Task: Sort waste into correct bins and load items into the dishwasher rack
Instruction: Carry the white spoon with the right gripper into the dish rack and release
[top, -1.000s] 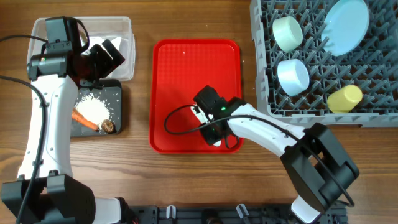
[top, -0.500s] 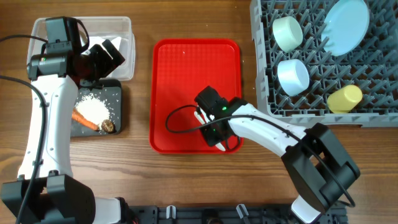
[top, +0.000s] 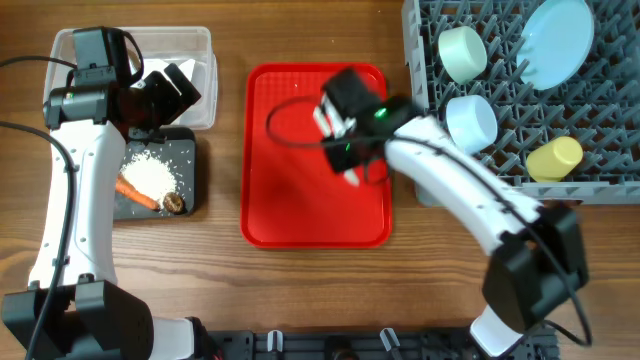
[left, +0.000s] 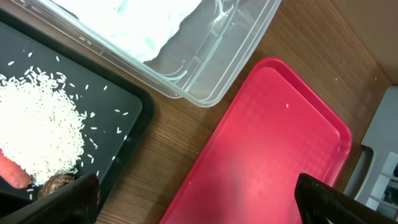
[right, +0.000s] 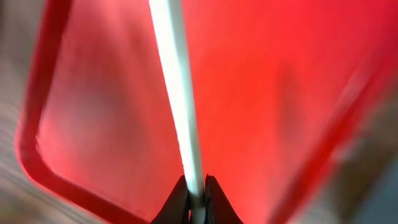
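My right gripper is shut on the white plastic spoon and holds it above the red tray; the spoon handle runs up between the fingertips. My left gripper is open and empty over the edge of the clear tub, which holds the white napkin. The black tray holds rice, a carrot piece and a brown lump. The grey rack holds the pale-green bowl, light-blue bowl, plate and yellow cup.
The red tray lies between the bins and the rack, with bare wood table either side. The rack's near-left corner is close to my right arm.
My right gripper rose from the tray's lower part with the spoon and moved up toward the back of the tray. The left arm has not moved.
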